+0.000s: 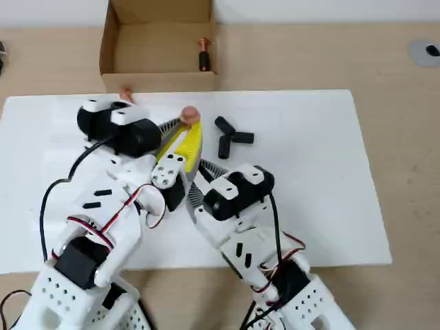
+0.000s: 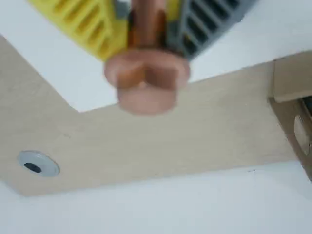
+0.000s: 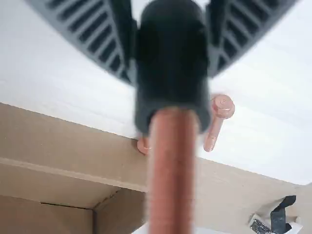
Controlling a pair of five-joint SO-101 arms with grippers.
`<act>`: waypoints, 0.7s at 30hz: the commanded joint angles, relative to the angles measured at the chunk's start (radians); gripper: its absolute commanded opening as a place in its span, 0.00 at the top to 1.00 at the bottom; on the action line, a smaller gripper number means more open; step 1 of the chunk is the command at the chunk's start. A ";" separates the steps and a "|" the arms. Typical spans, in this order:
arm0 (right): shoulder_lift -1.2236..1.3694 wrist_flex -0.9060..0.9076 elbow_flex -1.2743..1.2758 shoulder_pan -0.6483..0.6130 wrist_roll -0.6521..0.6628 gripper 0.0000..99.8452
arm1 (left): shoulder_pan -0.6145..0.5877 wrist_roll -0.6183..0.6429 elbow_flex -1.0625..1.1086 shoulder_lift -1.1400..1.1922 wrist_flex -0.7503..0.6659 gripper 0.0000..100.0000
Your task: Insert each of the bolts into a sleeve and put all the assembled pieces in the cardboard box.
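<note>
My left gripper [image 1: 183, 130], with one yellow and one grey finger, is shut on a copper bolt [image 1: 190, 115]; its round head [image 2: 146, 80] sticks out past the fingertips. My right gripper [image 3: 170, 53] is shut on a black sleeve [image 3: 170, 73], and the bolt's shaft [image 3: 170, 170] enters the sleeve's open end. Both grippers meet above the white mat [image 1: 309, 192], in front of the cardboard box [image 1: 110, 48]. One assembled piece [image 1: 204, 55] lies inside the box. Three loose black sleeves [image 1: 230, 137] lie on the mat. A loose bolt [image 3: 217, 122] rests near the mat's far edge.
The box stands on the wooden table [image 1: 309, 55] just beyond the mat. Another copper bolt head [image 1: 126, 95] peeks out by the box's front wall, beside the left arm. A cable grommet [image 1: 426, 51] sits in the table at the far right.
</note>
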 commanded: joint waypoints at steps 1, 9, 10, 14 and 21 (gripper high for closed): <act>-0.018 -0.006 0.001 -0.012 -0.003 0.99 | 0.008 0.002 -0.005 -0.016 -0.023 0.99; -0.018 -0.006 0.001 -0.012 -0.003 0.99 | 0.000 -0.041 -0.005 -0.016 -0.028 0.99; -0.018 -0.006 0.001 -0.012 -0.003 0.99 | 0.000 -0.048 -0.005 -0.016 -0.028 0.99; -0.018 -0.006 0.001 -0.012 -0.003 0.99 | 0.000 -0.049 0.002 -0.016 -0.029 0.99; -0.018 -0.006 0.001 -0.012 -0.003 0.99 | -0.002 -0.051 0.049 -0.016 -0.069 0.99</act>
